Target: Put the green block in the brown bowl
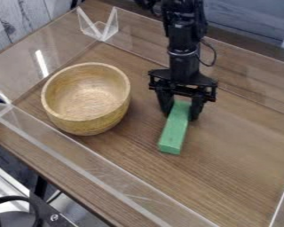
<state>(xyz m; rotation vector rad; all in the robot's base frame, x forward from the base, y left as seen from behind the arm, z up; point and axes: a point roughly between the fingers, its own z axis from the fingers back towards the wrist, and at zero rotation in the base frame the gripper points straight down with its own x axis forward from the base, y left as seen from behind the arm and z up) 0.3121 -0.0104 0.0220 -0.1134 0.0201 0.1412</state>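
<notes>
While the brown bowl (85,98) sits on the table (227,168) well to the left of the gripper (184,104), the gripper points straight down over the far end of the green block (173,129). Its fingers (163,99) straddle that end, narrowed around it; actual contact cannot be told. The block lies flat, slanting toward the camera.

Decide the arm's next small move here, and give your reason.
Probably finish closing the pincer on the green block: its fingers straddle the block's far end, low at the table, jaws only partly closed. The block lies on the wood, outside the brown bowl, to the bowl's right.
</notes>
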